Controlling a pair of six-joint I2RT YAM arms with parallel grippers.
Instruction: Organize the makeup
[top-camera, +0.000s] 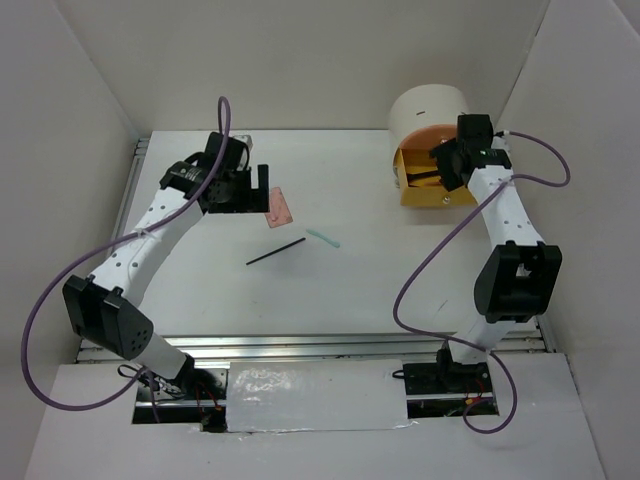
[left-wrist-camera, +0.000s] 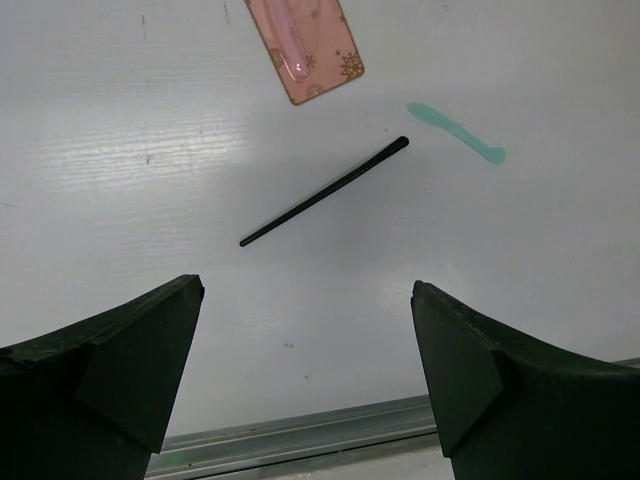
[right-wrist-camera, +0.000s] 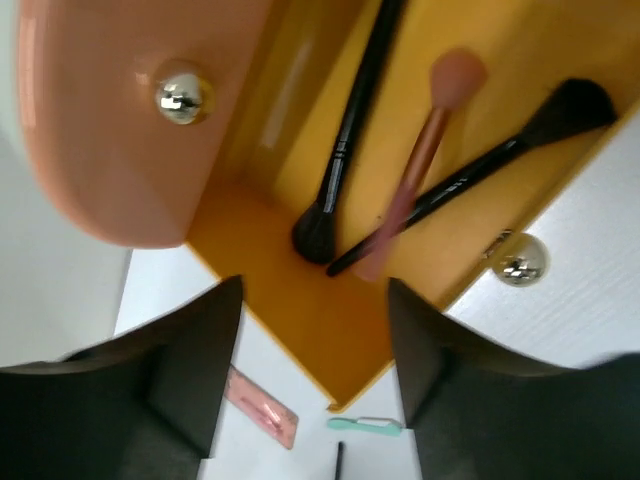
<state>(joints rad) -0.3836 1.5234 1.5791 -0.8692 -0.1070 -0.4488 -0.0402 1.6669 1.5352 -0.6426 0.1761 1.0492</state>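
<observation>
From above, you see the left fingers (top-camera: 262, 185) just beside the pink palette (top-camera: 281, 208). The thin black brush (top-camera: 276, 251) and mint-green stick (top-camera: 323, 238) lie nearer mid-tabletop (top-camera: 330, 300). The right fingers (top-camera: 447, 165) hang over the open yellow drawer (top-camera: 420, 195) of the round drawer unit (top-camera: 430, 112).

Your left wrist view shows its fingers spread wide and empty, with all three items beyond them, none touching.

The right wrist view shows you inside the drawer. Two black brushes (right-wrist-camera: 345, 130) and a blurred pink-handled brush (right-wrist-camera: 420, 160) lie beyond the parted, empty right fingers.
</observation>
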